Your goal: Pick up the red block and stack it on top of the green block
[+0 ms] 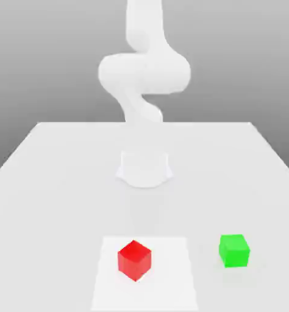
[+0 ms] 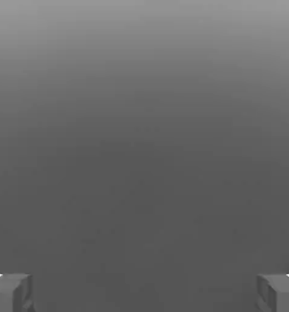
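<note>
Matte red block (image 1: 135, 259), corner-on, beside square-on green block (image 1: 234, 250)

Plain white table (image 1: 43, 183) with a paler square patch (image 1: 171, 274) near its front edge, soft grey backdrop (image 1: 37, 55) behind the table, even light.

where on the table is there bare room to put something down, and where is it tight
Bare table lies on the exterior view's left of the red block, in the gap between it and the green block, and between both blocks and the arm's base. Tightest is right around that base. The gripper is open, fingers wide apart.
</note>
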